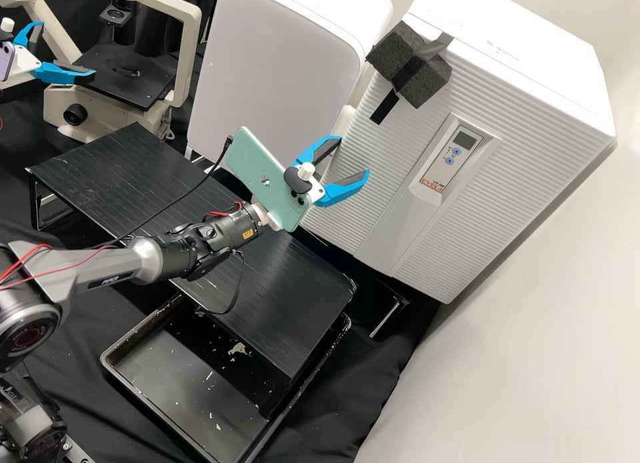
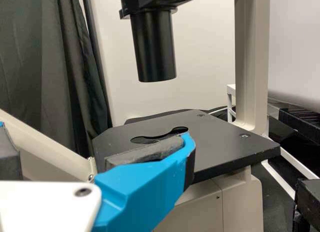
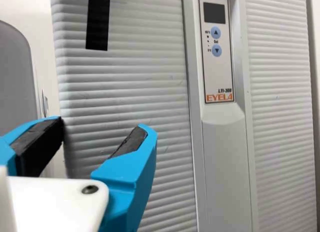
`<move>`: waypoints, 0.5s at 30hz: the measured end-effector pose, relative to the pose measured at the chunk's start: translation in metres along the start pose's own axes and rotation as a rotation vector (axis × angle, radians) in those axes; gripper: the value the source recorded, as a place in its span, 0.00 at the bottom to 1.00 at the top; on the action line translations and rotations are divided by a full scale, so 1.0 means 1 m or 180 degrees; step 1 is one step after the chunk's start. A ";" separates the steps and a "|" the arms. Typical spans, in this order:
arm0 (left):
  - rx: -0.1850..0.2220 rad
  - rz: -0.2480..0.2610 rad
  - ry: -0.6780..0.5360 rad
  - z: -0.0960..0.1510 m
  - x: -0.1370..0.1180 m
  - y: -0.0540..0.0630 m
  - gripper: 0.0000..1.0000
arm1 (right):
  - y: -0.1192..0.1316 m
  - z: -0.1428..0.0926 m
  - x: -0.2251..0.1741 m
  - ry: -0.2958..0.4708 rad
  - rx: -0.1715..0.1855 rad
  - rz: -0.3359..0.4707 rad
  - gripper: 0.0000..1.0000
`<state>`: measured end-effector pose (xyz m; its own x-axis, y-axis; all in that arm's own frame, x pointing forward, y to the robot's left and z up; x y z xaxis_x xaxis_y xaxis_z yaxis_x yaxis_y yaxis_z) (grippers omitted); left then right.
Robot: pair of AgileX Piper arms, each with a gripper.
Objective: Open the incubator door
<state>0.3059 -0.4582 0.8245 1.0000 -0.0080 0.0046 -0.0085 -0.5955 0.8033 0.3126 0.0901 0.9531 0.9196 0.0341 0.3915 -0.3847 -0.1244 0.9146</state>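
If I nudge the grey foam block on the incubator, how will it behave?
The foam block looks coarse and porous, so it will probably squash slightly and not feel slippery. It is likely light for its bulk. Black tape crosses it, so it should resist rolling off, though a hard tug might peel the tape.

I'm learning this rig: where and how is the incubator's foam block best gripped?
Probably the outer end of the foam block, from in front of the ribbed door, right pincer open: the block juts out from that nearly flat face.
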 end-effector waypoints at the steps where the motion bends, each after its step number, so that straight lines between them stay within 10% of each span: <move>1: 0.0000 0.0000 0.0000 0.000 0.000 0.000 1.00 | -0.001 -0.001 -0.001 0.0005 -0.0009 -0.0009 1.00; 15: 0.0000 0.0000 0.0000 0.000 0.000 0.000 1.00 | -0.007 -0.021 0.001 0.0211 -0.0118 -0.0022 1.00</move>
<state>0.3059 -0.4582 0.8245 1.0000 -0.0080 0.0046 -0.0085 -0.5955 0.8033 0.3149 0.1116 0.9489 0.9153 0.1007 0.3899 -0.3823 -0.0873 0.9199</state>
